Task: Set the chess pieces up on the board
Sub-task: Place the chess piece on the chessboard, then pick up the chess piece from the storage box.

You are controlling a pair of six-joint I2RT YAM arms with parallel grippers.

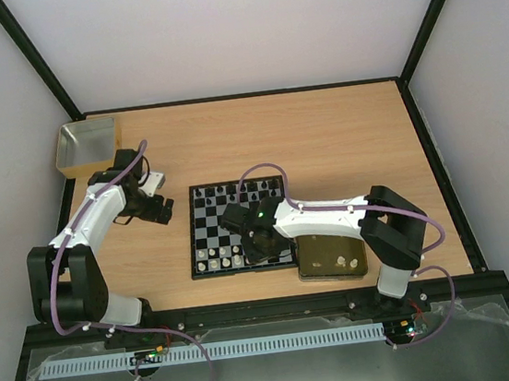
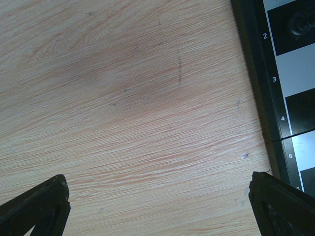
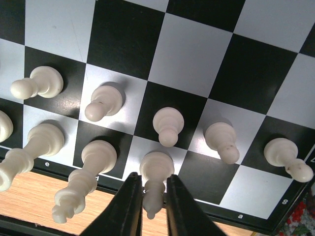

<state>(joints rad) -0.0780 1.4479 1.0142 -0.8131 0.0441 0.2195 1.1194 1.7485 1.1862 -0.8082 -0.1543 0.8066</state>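
You're seating a white back-rank piece at the board's 6 o'clock edge. The right gripper sits narrow around it, pinching or merely flanking, you can't tell. Next, open and lift straight up, because the neighbours crowd close. The left gripper gapes wide and empty.

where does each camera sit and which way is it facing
Top external: above and behind the bases, looking down at the table; the whole left arm and right arm show.
Left wrist: on the left gripper, facing down at bare table; its open fingertips fill the bottom corners.
Right wrist: on the right gripper, low over white chess pieces, its fingers flanking one.
Shared: all three show the board.
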